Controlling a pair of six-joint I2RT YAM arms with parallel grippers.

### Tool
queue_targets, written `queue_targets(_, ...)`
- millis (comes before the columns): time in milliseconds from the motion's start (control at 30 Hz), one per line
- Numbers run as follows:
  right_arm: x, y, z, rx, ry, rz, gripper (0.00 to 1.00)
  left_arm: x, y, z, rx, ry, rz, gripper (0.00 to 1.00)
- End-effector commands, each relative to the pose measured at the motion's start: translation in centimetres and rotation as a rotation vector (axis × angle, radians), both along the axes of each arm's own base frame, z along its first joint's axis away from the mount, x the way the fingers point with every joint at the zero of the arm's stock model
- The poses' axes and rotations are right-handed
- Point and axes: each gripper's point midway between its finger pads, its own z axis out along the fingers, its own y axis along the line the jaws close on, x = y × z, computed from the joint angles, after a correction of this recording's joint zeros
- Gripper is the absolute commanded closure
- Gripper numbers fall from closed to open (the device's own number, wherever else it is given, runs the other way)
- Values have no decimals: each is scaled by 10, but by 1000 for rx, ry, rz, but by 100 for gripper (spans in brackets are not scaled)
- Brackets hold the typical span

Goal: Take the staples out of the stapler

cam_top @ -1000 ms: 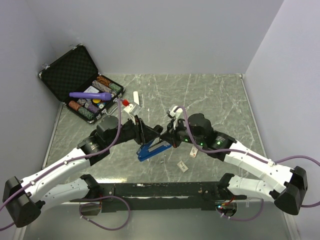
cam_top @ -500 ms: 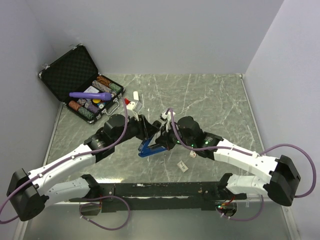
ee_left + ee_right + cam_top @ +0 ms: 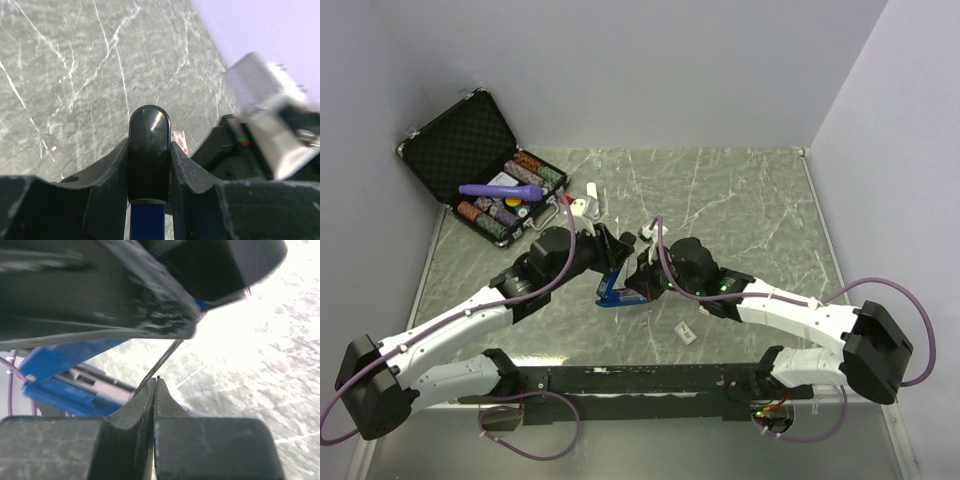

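Note:
The blue stapler (image 3: pixel 613 288) with a black top hangs between my two grippers near the table's middle. My left gripper (image 3: pixel 611 252) is shut on the stapler's black end (image 3: pixel 149 150); the blue body (image 3: pixel 147 222) runs down between the fingers. In the right wrist view the stapler is swung open, with its blue base (image 3: pixel 60 385) at the left and my left gripper's dark fingers across the upper frame. My right gripper (image 3: pixel 155 382) has its jaws pressed together just under the open stapler. A thin dark rod (image 3: pixel 167 357) runs from beside the fingertips up to the stapler's top. The right gripper (image 3: pixel 636 276) touches the stapler's right side.
An open black case (image 3: pixel 460 140) with poker chips and a purple tube (image 3: pixel 500 190) stands at the back left. A white oblong bar (image 3: pixel 592 192) and a small white and red piece (image 3: pixel 582 207) lie behind the left gripper. A small white tag (image 3: pixel 685 333) lies near the front.
My right gripper has moved left, up against the stapler. The left gripper and the stapler have shifted slightly back and left, and the stapler now hangs steeper.

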Motion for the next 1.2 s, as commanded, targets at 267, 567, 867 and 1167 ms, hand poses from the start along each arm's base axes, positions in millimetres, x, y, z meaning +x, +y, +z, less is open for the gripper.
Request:
queue_targets(267,-10,21,-5,70,75,35,100,3,24,113,-283,-235,112,99)
queue_targets(567,-18,42,-1,102,117,85,100,26,31,91,-237,-239,225,99)
queue_targets(867,-21,58,3,152,150,120,100,39,27,80,-228,-226,267,99)
queue_targets(1167,-21,55,8,179,142,97,100,56,22,48,-198,-197,325,99)
